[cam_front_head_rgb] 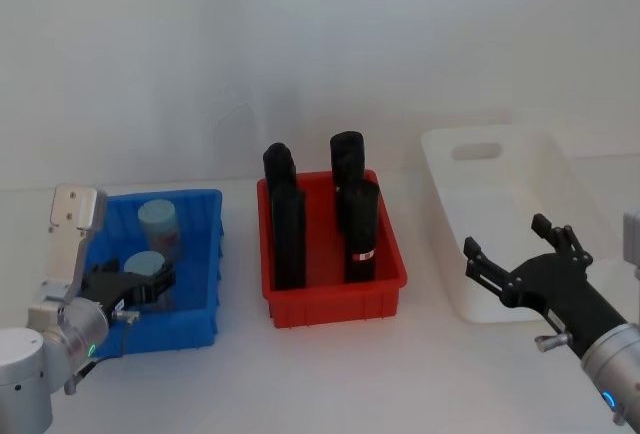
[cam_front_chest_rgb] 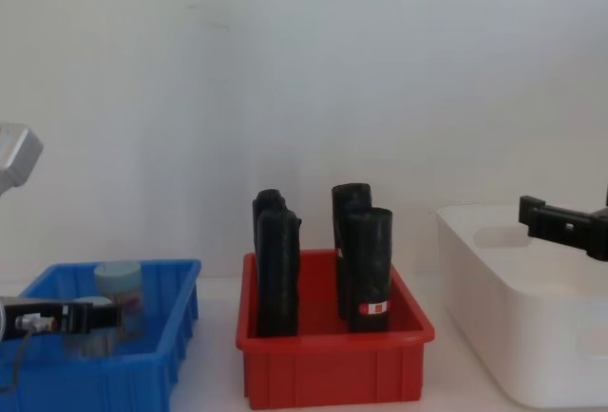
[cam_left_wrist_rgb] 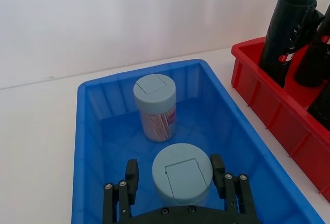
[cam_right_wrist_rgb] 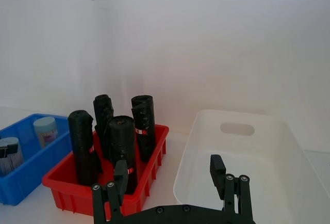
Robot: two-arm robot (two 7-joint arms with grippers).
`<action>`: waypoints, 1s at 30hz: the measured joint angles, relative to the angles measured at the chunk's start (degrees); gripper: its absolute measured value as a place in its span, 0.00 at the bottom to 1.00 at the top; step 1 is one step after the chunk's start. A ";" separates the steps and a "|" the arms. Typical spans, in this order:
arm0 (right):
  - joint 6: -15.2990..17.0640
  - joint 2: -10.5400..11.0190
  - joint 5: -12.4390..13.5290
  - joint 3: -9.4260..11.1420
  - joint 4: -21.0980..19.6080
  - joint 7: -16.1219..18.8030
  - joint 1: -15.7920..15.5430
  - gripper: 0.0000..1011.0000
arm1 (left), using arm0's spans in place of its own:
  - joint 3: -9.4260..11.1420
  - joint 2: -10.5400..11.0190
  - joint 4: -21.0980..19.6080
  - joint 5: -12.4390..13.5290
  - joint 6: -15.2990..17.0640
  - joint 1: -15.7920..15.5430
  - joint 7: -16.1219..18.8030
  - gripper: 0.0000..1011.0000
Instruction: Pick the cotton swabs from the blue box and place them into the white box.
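Two cotton swabs tubs with pale blue lids stand in the blue box. The far tub stands free near the back wall. My left gripper is low inside the blue box, open, with one finger on each side of the near tub; a narrow gap shows on one side. At the right is the white box, with nothing in it. My right gripper hovers open above its front edge, holding nothing.
A red bin with several upright black rolls stands between the blue box and the white box. A white wall rises behind the table. Bare tabletop lies in front of the bins.
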 joint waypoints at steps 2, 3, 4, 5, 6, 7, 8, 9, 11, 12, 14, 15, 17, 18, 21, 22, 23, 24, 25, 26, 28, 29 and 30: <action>0.00 0.00 0.00 0.00 0.00 0.00 0.00 0.99 | -0.06 -0.09 0.50 0.12 -0.30 -0.22 -0.22 0.87; 0.00 0.00 0.00 0.00 0.00 0.00 0.00 0.99 | -0.09 -0.13 0.76 0.21 -0.50 -0.33 -0.38 0.81; 0.00 0.00 0.00 0.00 0.00 0.00 0.00 0.99 | -0.11 -0.14 0.85 0.27 -0.62 -0.38 -0.46 0.80; 0.00 0.00 0.00 0.00 0.00 0.00 0.00 0.99 | -0.14 -0.16 0.96 0.33 -0.73 -0.43 -0.53 0.78; 0.00 0.00 0.00 0.00 0.00 0.00 0.00 0.99 | -0.17 -0.16 1.02 0.37 -0.83 -0.47 -0.59 0.75; 0.00 0.00 0.00 0.00 0.00 0.00 0.00 0.99 | -0.22 -0.17 1.14 0.46 -1.00 -0.53 -0.71 0.70; 0.00 0.00 0.00 0.00 0.00 0.00 0.00 0.99 | -0.25 -0.17 1.17 0.52 -1.10 -0.55 -0.81 0.68; 0.00 0.00 0.00 0.00 0.00 0.00 0.00 0.99 | -0.28 -0.17 1.18 0.56 -1.16 -0.57 -0.88 0.66; 0.00 0.00 0.00 0.00 0.00 0.00 0.00 0.99 | -0.36 -0.17 1.19 0.67 -1.32 -0.60 -1.08 0.66; 0.00 0.00 0.00 0.00 0.00 0.00 0.00 0.99 | -0.39 -0.16 1.17 0.70 -1.34 -0.60 -1.14 0.66; 0.00 0.00 0.00 0.00 0.00 0.00 0.00 0.99 | -0.48 -0.10 0.91 0.79 -1.39 -0.60 -1.31 0.66; 0.00 0.00 0.00 0.00 0.00 0.00 0.00 0.99 | -0.52 -0.05 0.76 0.82 -1.39 -0.59 -1.36 0.66; 0.00 0.00 0.00 0.00 0.00 0.00 0.00 0.99 | -0.62 0.08 0.02 0.99 -1.37 -0.48 -1.59 0.66; 0.00 0.00 0.00 0.00 0.00 0.00 0.00 0.99 | -0.71 0.20 -0.58 1.14 -1.26 -0.37 -1.74 0.66; 0.00 0.00 0.00 0.00 0.00 0.00 0.00 0.99 | -0.85 0.46 -1.80 1.41 -0.85 -0.15 -2.05 0.66; 0.00 0.00 0.00 0.00 0.00 0.00 0.00 0.99 | -0.96 0.66 -2.72 1.58 -0.54 0.01 -2.26 0.66; 0.00 0.00 0.00 0.00 0.00 0.00 0.00 0.99 | -0.99 0.73 -3.18 1.66 -0.38 0.05 -2.38 0.66; 0.00 0.00 0.00 0.00 0.00 0.00 0.00 0.99 | -1.05 0.86 -3.84 1.75 -0.20 0.16 -2.49 0.66; 0.00 0.00 0.00 0.00 0.00 0.00 0.00 0.99 | -1.10 0.97 -4.42 1.82 -0.02 0.24 -2.62 0.66; 0.00 0.00 0.00 0.00 0.00 0.00 0.00 0.99 | -1.15 1.08 -4.97 1.92 0.26 0.33 -2.79 0.66; 0.00 0.00 0.00 0.00 0.00 0.00 0.00 0.99 | -1.37 1.58 -7.48 2.22 1.22 0.73 -3.43 0.66; 0.00 0.00 0.00 0.00 0.00 0.00 0.00 0.99 | -1.40 1.64 -7.82 2.26 1.39 0.78 -3.55 0.66; 0.00 0.00 0.00 0.00 0.00 0.00 0.00 0.99 | -1.46 1.80 -8.60 2.32 1.64 0.91 -3.75 0.66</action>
